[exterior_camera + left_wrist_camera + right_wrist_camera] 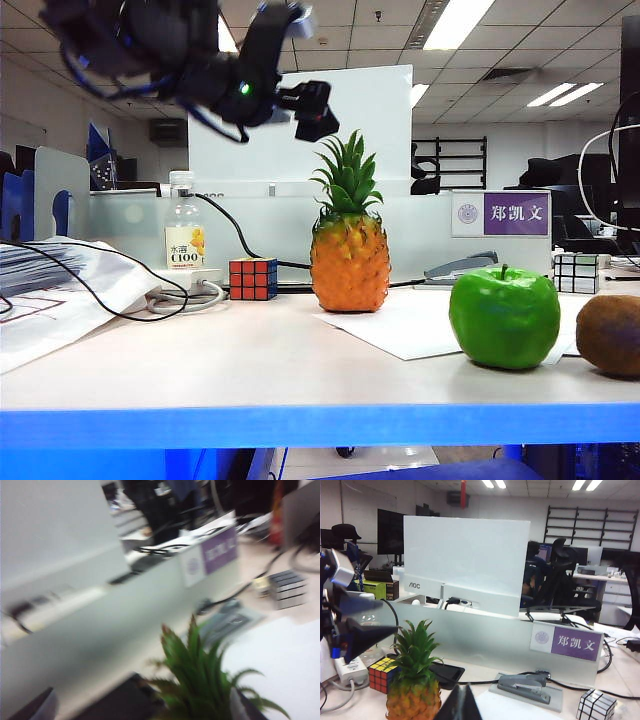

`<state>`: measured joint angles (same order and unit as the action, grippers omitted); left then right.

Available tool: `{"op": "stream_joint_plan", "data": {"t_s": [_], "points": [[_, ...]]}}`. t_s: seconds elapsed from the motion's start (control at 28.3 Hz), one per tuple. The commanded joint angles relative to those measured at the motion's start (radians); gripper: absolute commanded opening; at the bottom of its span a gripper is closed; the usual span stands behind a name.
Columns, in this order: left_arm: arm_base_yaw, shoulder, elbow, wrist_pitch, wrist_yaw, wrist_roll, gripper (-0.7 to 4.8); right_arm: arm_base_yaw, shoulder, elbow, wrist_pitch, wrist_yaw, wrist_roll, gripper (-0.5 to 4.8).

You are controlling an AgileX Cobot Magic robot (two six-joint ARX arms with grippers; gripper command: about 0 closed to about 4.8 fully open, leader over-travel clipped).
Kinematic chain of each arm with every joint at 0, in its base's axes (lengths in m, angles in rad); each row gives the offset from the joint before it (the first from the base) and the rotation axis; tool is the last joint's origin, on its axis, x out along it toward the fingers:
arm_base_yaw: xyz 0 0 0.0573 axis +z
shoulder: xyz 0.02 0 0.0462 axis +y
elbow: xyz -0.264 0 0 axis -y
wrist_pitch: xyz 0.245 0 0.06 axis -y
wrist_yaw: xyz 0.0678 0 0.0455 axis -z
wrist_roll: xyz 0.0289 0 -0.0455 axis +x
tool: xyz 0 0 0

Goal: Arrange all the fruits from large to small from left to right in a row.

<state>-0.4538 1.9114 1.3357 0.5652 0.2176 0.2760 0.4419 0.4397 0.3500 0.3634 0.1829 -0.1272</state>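
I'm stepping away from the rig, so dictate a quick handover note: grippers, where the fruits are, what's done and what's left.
Left gripper: open, empty, in the air just above and left of the pineapple crown.
Right gripper: only a dark fingertip shows in its wrist view; state unclear, nothing seen held.
Fruits on the table, left to right: pineapple upright in the middle, green apple nearer the front, brown kiwi at the right edge, partly cut off.
Done: order already runs large to small.
Left: pineapple sits further back than the other two; probably check the row lines up.
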Motion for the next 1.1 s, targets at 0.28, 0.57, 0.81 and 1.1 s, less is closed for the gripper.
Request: {"op": "stream_joint_plan", "data": {"t_s": [0.28,0.57,0.81,1.1], "points": [[0.045,0.091,0.151,-0.009,0.277,-0.225,4.79,0.000,0.057,0.005,0.061,0.003,-0.013,-0.01],[0.041,0.153,0.244,-0.128,0.303,-0.224,4.79,-0.008,0.060,0.005,0.083,0.008,-0.036,-0.01],[0.040,0.187,0.244,-0.145,0.344,-0.221,4.79,-0.027,0.061,0.005,0.083,0.010,-0.036,-0.01],[0.039,0.218,0.244,-0.119,0.330,-0.224,4.79,-0.027,0.061,0.005,0.083,0.010,-0.036,-0.01]]}}
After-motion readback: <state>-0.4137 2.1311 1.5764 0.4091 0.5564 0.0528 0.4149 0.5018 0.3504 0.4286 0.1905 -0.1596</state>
